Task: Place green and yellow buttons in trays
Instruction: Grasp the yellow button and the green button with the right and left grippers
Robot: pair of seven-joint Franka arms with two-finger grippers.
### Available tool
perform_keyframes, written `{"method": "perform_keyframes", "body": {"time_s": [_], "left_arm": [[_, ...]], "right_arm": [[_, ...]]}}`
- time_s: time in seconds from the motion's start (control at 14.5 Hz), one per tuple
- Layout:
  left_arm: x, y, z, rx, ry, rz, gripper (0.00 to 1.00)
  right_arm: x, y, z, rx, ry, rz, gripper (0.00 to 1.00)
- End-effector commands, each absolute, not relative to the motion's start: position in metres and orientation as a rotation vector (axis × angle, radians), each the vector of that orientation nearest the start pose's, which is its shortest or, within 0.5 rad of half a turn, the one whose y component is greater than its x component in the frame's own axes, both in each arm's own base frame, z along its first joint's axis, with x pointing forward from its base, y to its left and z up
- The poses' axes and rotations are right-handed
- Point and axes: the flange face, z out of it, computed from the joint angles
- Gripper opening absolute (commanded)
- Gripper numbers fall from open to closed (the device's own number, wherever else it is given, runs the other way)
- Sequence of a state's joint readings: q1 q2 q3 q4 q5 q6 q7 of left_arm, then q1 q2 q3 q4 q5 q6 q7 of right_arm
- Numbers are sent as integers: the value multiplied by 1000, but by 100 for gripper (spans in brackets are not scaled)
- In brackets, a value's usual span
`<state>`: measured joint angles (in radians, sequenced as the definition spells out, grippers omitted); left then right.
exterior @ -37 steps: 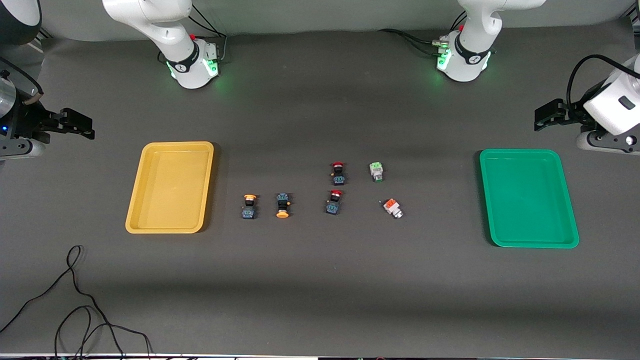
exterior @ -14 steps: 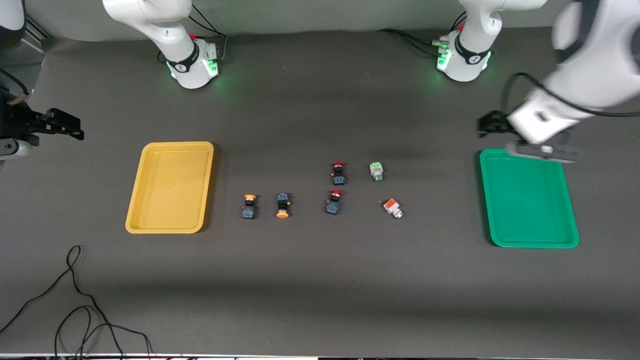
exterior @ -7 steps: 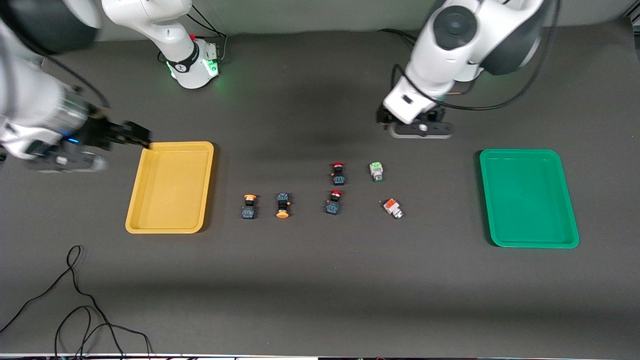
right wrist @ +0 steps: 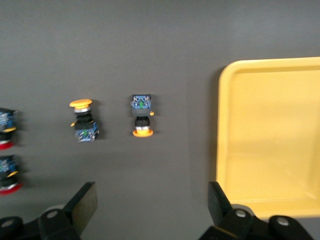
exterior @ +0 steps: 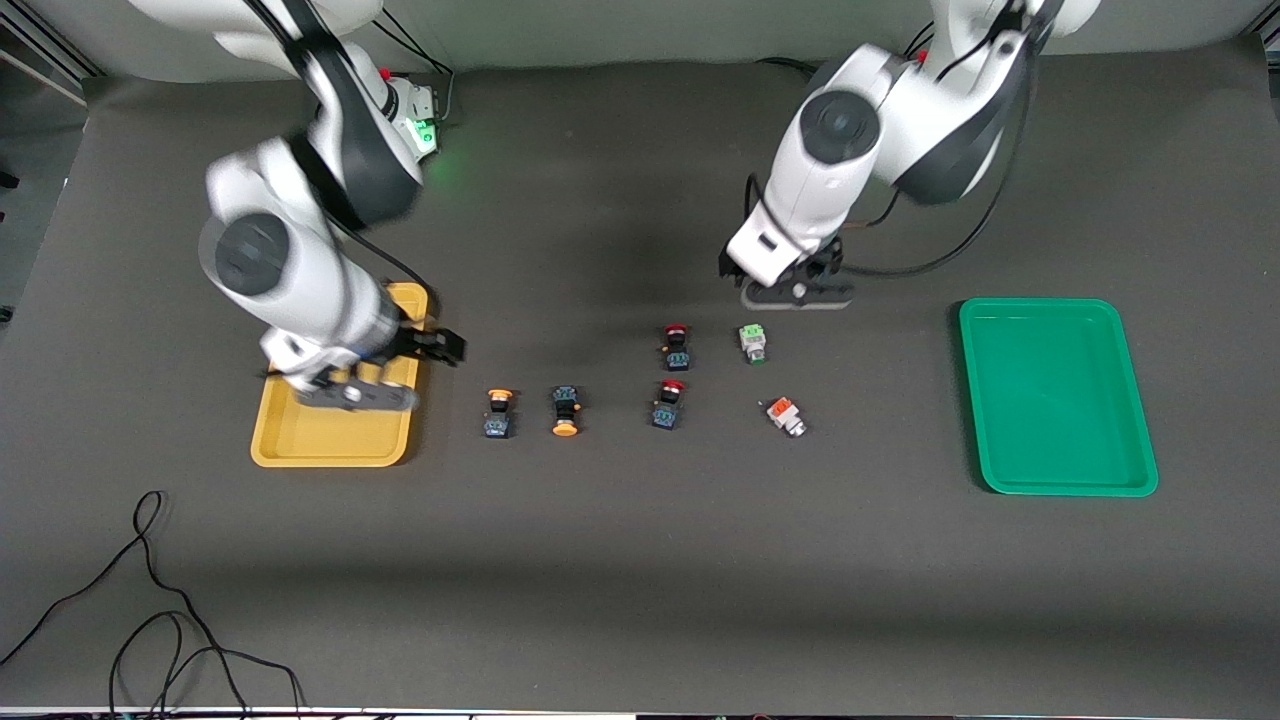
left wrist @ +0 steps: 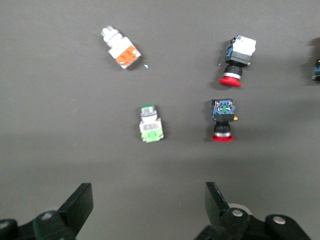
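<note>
Dark grey tabletop (exterior: 640,560), six buttons lying between the yellow tray (exterior: 300,440) and green tray (exterior: 1060,400). Only the front view has the green tray; the wrist views show both sets of jaws wide and empty. Left gripper (left wrist: 147,212) hangs over bare tabletop near the green-topped button (left wrist: 150,123). Right gripper (right wrist: 152,210) is over the yellow tray's edge, beside the two yellow buttons (right wrist: 142,116).

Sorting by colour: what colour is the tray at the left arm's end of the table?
Green tray, shown best in the front view.

Six buttons (exterior: 665,380) lie on the table (exterior: 640,580) between two trays (exterior: 1058,396).
</note>
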<state>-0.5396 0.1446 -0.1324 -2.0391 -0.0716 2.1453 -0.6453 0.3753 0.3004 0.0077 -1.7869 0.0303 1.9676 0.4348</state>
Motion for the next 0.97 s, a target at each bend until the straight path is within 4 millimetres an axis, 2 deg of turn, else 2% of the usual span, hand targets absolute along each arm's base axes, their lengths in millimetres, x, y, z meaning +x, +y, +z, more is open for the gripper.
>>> {"method": "perform_keyframes", "body": {"time_s": [0.0, 0.14, 0.35, 0.41, 0.55, 0.62, 0.69, 0.76, 0.83, 0.9], "left_arm": [[431, -358, 305, -3179, -45, 84, 100], [421, -357, 255, -3179, -29, 70, 100], [423, -355, 208, -3185, -44, 71, 100], [424, -354, 200, -3186, -50, 73, 100], [426, -353, 190, -3179, -58, 88, 100], [427, -352, 187, -3178, -63, 90, 95], [428, -351, 186, -3179, -68, 86, 82], [429, -349, 185, -3178, -78, 87, 63], [431, -350, 185, -3177, -117, 87, 45], [434, -351, 185, -3178, -148, 84, 30]], "right_arm": [[585, 251, 315, -3157, 115, 179, 99], [585, 250, 283, -3145, 133, 122, 99], [585, 252, 232, -3140, 130, 81, 99], [580, 262, 214, -3153, 93, 81, 99], [576, 269, 186, -3166, 125, 30, 99], [574, 275, 177, -3166, 120, 13, 99], [574, 275, 173, -3165, 128, 6, 97], [575, 273, 172, -3170, 120, 1, 76], [575, 271, 171, -3174, 117, 1, 32], [576, 270, 173, -3175, 118, 0, 3]]}}
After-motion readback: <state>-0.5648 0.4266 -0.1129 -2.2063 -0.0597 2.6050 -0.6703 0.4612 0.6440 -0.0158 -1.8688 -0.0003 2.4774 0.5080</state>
